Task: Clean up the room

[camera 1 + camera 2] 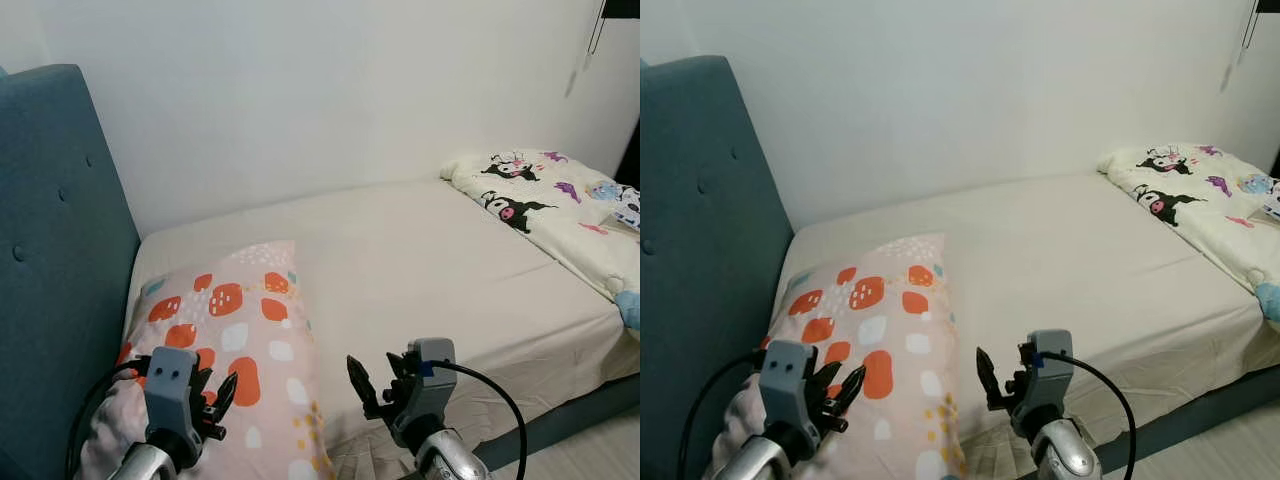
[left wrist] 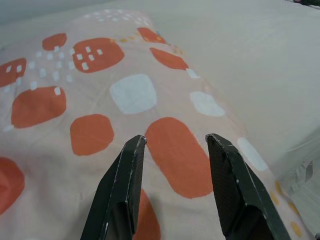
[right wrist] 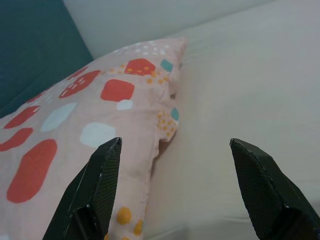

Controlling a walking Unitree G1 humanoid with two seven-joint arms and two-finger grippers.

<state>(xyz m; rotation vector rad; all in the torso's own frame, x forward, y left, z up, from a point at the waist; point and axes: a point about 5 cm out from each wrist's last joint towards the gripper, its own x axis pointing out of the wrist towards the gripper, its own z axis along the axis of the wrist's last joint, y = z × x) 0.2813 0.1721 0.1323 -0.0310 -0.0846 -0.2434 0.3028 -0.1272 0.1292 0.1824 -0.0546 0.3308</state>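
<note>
Pillow [image 1: 235, 345] lies at lower left of the head view, on the bed [image 1: 420, 260] beside the blue headboard [image 1: 50, 270], its near end hanging toward the bed edge. A cartoon-print blanket [image 1: 550, 205] is bunched at far right.

Left claw [image 1: 213, 398] hovers over the pillow's near end, fingers [image 2: 122, 185] parted a moderate way, nothing between them. Right claw [image 1: 375, 388] sits just off the pillow's right edge over bare sheet, jaws spread wide, empty.

Judged step: take hold of the pillow to straighten it against the headboard.

To do it well:
- lower the left claw so one finger goes under the fabric edge, not flat onto the top;
- bring the right claw in to the side seam;
- pinch cover and filling together, or the cover will likely slide.
</note>
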